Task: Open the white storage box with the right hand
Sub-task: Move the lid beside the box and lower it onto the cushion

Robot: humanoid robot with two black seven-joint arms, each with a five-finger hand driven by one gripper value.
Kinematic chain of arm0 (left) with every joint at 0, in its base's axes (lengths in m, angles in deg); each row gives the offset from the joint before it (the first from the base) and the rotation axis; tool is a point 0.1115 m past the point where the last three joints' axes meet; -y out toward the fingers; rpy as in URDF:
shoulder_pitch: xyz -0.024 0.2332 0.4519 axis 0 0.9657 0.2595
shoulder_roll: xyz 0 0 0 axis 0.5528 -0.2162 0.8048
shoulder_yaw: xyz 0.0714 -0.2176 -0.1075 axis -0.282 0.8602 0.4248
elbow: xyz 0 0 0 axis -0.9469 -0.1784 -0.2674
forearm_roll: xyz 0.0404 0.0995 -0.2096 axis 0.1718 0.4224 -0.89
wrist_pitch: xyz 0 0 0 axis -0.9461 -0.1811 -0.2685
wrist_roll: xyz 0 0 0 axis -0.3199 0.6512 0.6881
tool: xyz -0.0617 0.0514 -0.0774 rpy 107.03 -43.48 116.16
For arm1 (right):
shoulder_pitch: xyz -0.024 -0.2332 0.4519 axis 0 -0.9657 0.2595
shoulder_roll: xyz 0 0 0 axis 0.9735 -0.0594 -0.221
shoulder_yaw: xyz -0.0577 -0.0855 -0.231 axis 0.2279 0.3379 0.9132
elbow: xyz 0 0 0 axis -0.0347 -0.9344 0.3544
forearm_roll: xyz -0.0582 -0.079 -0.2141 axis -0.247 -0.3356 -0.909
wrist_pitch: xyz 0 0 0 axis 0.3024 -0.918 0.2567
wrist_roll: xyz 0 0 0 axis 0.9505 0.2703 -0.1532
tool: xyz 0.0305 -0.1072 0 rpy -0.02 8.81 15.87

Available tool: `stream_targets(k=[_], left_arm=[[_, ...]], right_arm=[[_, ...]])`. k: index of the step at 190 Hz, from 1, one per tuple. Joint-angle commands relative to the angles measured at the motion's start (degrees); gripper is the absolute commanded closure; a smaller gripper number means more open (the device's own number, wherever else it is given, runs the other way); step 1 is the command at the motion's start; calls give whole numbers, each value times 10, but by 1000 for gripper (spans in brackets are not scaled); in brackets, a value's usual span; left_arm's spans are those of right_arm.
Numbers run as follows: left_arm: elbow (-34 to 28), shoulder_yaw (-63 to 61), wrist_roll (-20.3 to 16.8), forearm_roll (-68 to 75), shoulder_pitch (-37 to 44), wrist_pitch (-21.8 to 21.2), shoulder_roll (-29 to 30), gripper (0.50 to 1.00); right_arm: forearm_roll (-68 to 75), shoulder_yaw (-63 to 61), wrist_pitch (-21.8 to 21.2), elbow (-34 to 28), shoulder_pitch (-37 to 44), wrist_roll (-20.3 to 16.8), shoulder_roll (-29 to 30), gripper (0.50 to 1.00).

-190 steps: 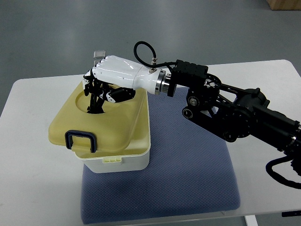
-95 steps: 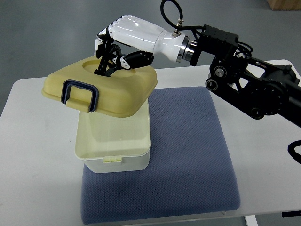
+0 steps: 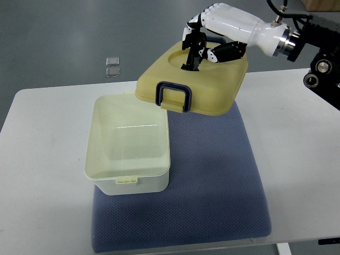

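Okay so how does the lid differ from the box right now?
The lid is held up, tilted, in the right hand; the box sits open on the blue mat. The lid is yellower with a dark blue clasp; the box is paler. Both are rounded rectangles.

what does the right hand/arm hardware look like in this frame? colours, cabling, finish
Right hand: glossy white shell over the back and forearm section, black fingers with white knuckle segments. A silver metal wrist ring joins it to a black arm with round joint hardware. A black cable plugs into a fitting near the wrist. No markings legible. Left arm not in view.
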Motion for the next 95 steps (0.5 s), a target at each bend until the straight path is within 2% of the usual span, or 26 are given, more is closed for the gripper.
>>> stream_targets(k=[1,33,55,71,95], left_arm=[[0,0,0,0,0,0,0,500],[0,0,0,0,0,0,0,500],[0,0,0,0,0,0,0,500],[-2,0,0,0,0,0,0,500],[-2,0,0,0,0,0,0,500]], right_arm=[[-2,2,1,16,-28,18,-15,1000],[-11,20,3,61,-55,52,-20,1000],[-12,55,12,97,-58,52,-21,1000],[-14,86,39,132,-62,52,-21,1000],[-17,117,58,145,-61,52,-21,1000]])
